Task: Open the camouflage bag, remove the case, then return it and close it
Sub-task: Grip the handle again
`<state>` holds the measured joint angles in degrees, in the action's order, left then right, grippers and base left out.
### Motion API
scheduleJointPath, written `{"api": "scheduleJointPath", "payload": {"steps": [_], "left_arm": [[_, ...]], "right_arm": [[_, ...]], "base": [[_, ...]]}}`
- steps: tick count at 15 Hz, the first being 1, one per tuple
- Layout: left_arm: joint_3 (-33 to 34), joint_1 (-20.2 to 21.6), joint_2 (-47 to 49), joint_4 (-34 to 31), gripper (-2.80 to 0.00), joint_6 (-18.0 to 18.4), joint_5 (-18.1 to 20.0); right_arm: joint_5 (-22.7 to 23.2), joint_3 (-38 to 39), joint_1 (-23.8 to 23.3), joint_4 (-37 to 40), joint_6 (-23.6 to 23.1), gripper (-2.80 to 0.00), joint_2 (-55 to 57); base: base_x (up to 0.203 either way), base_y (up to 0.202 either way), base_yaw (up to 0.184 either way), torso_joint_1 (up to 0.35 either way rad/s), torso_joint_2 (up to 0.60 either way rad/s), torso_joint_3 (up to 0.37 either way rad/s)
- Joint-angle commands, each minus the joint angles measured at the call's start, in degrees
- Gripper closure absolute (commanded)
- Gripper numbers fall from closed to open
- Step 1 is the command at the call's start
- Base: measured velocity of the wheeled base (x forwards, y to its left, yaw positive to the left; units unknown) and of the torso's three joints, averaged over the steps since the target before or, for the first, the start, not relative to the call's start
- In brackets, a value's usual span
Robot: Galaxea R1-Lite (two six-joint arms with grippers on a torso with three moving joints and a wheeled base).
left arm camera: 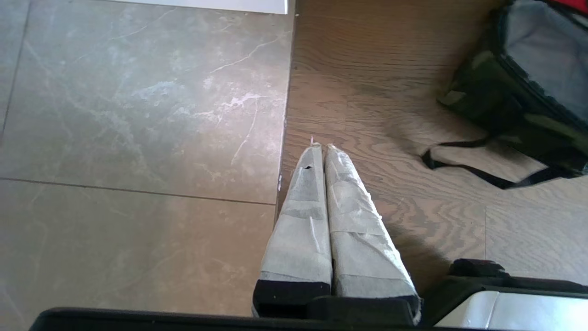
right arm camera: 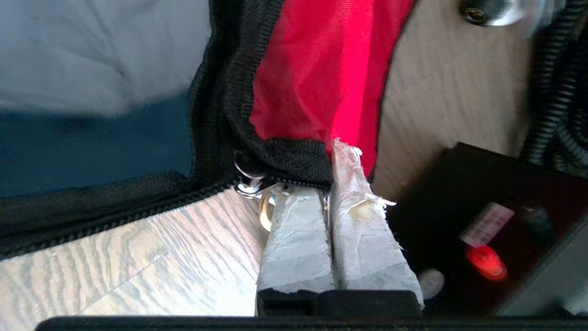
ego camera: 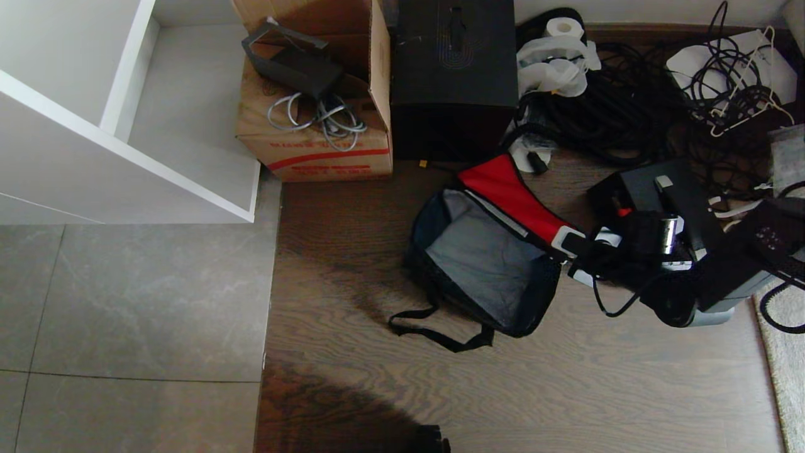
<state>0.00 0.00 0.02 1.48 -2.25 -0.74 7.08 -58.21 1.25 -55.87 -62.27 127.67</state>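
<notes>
- Wood floor gives me open room from 5 to 7 o'clock; clutter crowds 12 to 3.
- Red print on the carton is unreadable.
- Camouflage bag lies centre, gaping, grey inside, red flap thrown toward 1 o'clock.
- Right gripper is pinched on the flap's edge by the zipper; left gripper hangs closed, empty.

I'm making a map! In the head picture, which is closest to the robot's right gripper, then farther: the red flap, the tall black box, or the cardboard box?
From the right gripper:
1. Red flap, right beside it.
2. Tall black box, up behind the bag.
3. Cardboard box, farthest, beyond the black box to the left.
</notes>
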Motion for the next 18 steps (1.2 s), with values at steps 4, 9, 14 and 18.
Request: {"api": "scheduleJointPath", "payload": {"steps": [4, 9, 14, 18], "left_arm": [[0.53, 0.00, -0.02, 0.02, 0.00, 0.05, -0.06], [0.53, 0.00, -0.02, 0.02, 0.00, -0.02, -0.06], [0.53, 0.00, -0.02, 0.02, 0.00, -0.04, -0.06], [0.53, 0.00, -0.02, 0.02, 0.00, 0.05, -0.06]], "right_arm": [[-0.05, 0.38, -0.73, 3.31, 4.08, 0.00, -6.47], [0.06, 0.34, 1.03, 9.11, 6.61, 0.00, -7.08], [0.21, -2.18, 1.38, 5.35, 7.05, 0.00, -7.98], [0.06, -3.74, 1.21, 2.31, 7.81, 0.00, -10.88]], "base": [[0.000, 0.000, 0.000, 0.000, 0.00, 0.000], [0.000, 0.000, 0.000, 0.000, 0.00, 0.000], [0.000, 0.000, 0.000, 0.000, 0.00, 0.000], [0.000, 0.000, 0.000, 0.000, 0.00, 0.000]]}}
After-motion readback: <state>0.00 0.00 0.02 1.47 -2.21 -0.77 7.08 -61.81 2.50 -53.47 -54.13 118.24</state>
